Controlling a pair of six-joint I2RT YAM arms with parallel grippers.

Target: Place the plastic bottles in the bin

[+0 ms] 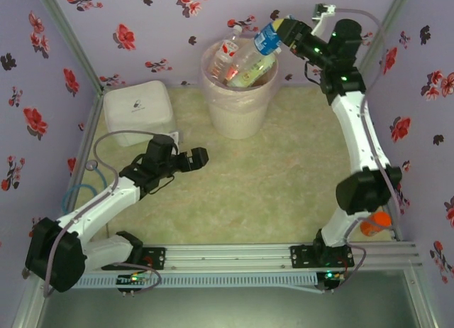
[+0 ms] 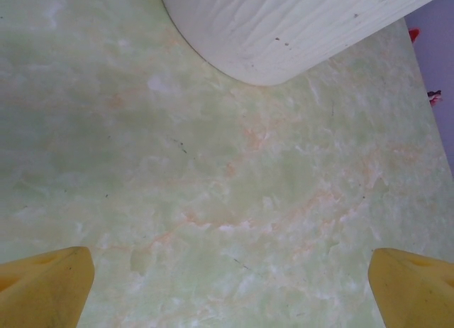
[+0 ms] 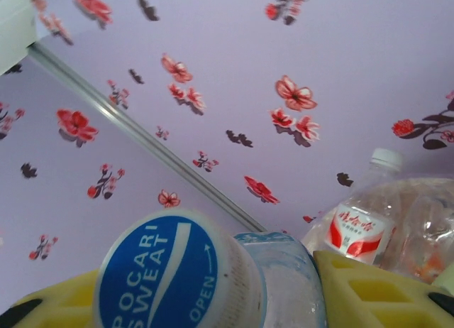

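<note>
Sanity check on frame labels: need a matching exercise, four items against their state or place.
1. left gripper
2. right gripper
3. bin
4. white box

a. holds several bottles
b. open, over the table
c. far-left corner of the table
d. shut on the blue-capped bottle

Pairs: 1-b, 2-d, 3-a, 4-c

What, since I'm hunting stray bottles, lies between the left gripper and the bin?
Nothing: only bare table separates the left gripper from the bin, seen in the top and left wrist views.
</note>
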